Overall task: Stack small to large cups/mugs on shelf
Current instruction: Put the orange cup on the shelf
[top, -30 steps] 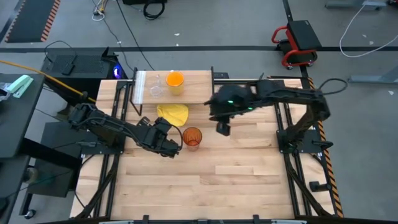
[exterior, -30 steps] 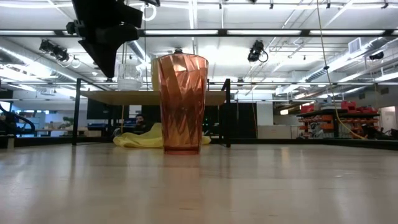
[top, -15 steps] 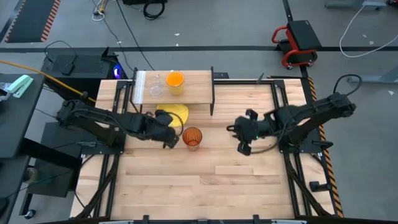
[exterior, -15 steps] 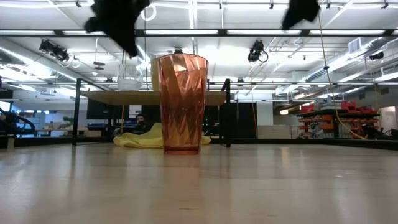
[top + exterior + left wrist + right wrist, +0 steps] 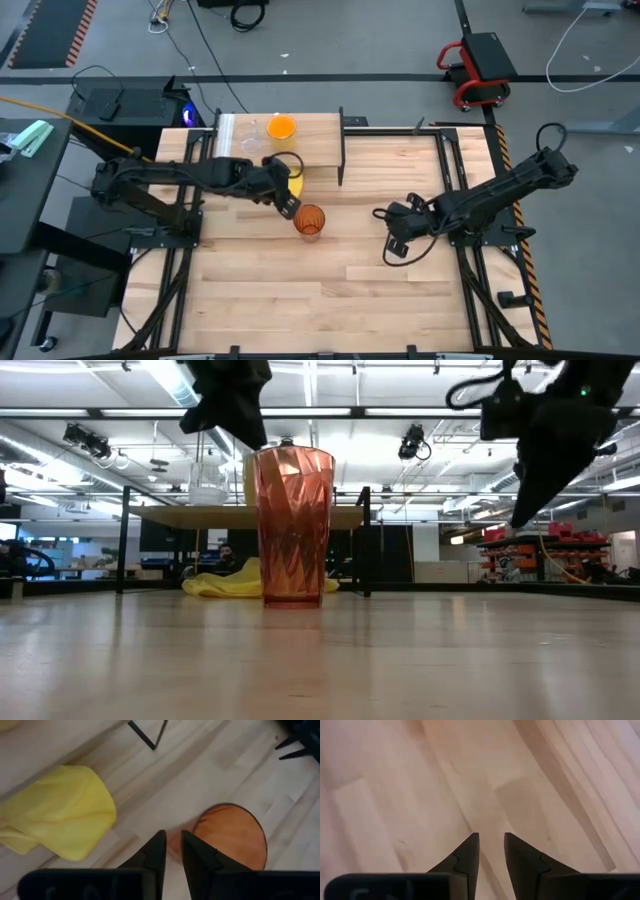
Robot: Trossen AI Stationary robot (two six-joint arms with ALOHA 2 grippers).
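The amber tumbler (image 5: 309,221) stands upright on its base on the tabletop, in the middle. On the shelf (image 5: 318,142) at the far edge stand a small clear glass (image 5: 250,136) and the orange mug (image 5: 282,128). My left gripper (image 5: 290,207) hovers just left of and above the tumbler's rim (image 5: 200,822), pointing down at a slant. A narrow gap shows between its fingers with nothing in it (image 5: 173,842). My right gripper (image 5: 392,243) hangs open over bare planks (image 5: 491,840), well to the right of the tumbler.
A crumpled yellow cloth (image 5: 290,178) lies on the table between the shelf's legs and the tumbler, partly under my left arm. Black frame rails (image 5: 455,185) run along the table's sides. Bare planks (image 5: 340,290) stretch across the near half.
My left gripper has risen and swung from the tumbler's near left side toward the far edge, ending beside its rim. My right gripper has dropped from beside the shelf's right end, toward the table's near right. The tumbler has stayed put.
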